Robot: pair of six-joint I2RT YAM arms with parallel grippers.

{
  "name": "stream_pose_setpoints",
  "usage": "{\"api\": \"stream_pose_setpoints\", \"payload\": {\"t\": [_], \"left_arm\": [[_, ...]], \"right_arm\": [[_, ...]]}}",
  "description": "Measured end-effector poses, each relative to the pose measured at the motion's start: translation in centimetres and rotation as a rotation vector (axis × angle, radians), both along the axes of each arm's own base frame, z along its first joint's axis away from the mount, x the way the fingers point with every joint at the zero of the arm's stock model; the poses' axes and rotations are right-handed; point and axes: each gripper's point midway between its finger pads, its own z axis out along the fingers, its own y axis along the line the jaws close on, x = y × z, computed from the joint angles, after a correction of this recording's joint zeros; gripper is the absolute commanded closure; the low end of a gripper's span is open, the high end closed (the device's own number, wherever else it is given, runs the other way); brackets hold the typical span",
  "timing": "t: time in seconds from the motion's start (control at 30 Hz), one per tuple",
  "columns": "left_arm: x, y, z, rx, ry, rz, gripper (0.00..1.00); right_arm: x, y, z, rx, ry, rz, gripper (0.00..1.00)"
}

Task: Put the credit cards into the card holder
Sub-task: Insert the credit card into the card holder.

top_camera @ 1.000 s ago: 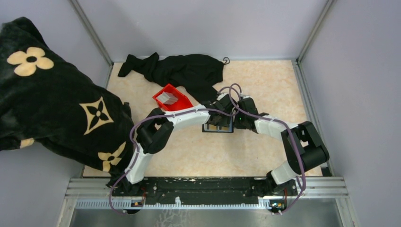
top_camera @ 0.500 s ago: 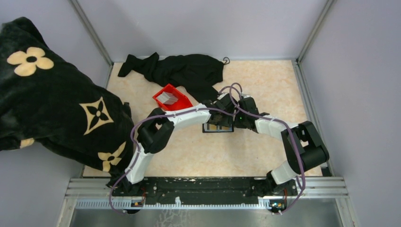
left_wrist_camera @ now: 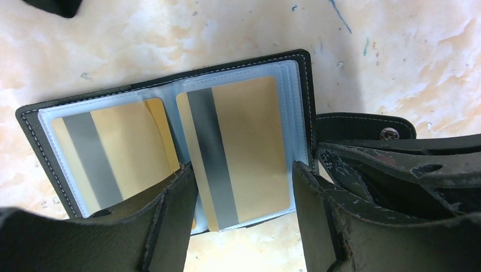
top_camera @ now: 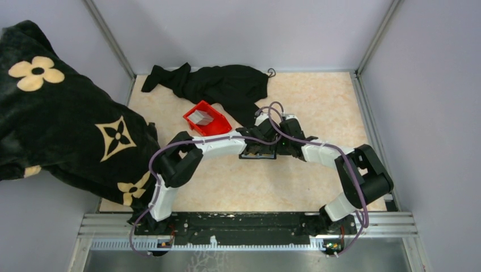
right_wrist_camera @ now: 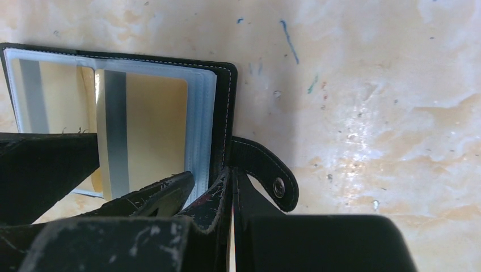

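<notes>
Left gripper (left_wrist_camera: 241, 195) wider over card holder (left_wrist_camera: 173, 113), right gripper (right_wrist_camera: 221, 192) still clamping edge

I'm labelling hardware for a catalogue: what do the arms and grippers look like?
The left arm and right arm have white links between black joints, each trailed by a purple cable. The left gripper and right gripper have flat black fingers, scuffed pale.

Left arm (top_camera: 218, 146) and right arm (top_camera: 320, 153): white shells, bulky black joints. Purple cable (top_camera: 275, 107) looped along each, slack at the wrists. Black bases (top_camera: 148, 222). Gripper fingers (left_wrist_camera: 164, 226) matte black, scuffed, pale scratches at edges.
</notes>
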Motion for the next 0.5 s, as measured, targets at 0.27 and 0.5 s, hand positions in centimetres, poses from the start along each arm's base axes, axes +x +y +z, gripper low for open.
{"api": "stream_pose_setpoints", "payload": {"t": [0.27, 0.5], "left_arm": [[0.0, 0.7, 0.1, 0.011, -0.015, 0.02, 0.28], [-0.4, 2.1, 0.0, 0.04, -0.018, 0.038, 0.26]], "right_arm": [[-0.2, 0.7, 0.0, 0.013, 0.001, 0.021, 1.0], [-0.7, 1.9, -0.2, 0.039, 0.014, 0.056, 1.0]]}}
